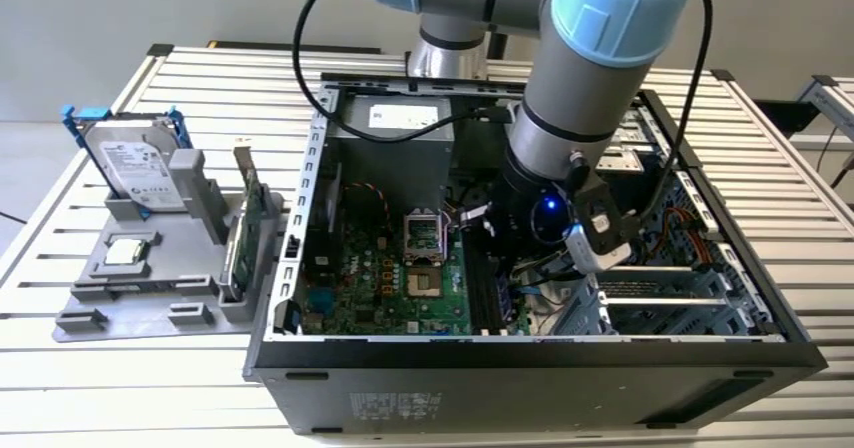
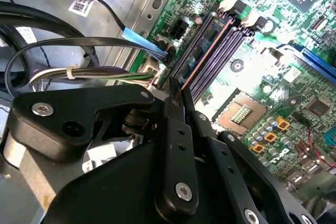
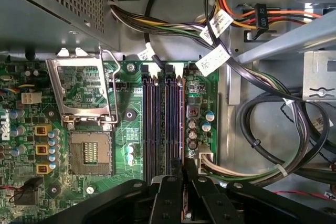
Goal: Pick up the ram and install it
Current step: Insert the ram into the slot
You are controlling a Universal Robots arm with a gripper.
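Gripper (image 3: 184, 174) pinching one ram (image 2: 206, 55) edge-on, over four memory slots (image 3: 163, 124).

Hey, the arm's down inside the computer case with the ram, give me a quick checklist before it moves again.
1. Gripper shut on the ram: ok.
2. Ram running parallel to the memory slots in both wrist views: ok.
3. Ram pressed fully into a slot: cannot tell.
4. Slot end latches open or closed: cannot tell.
5. Cables lying beside the slots, not across them: ok.
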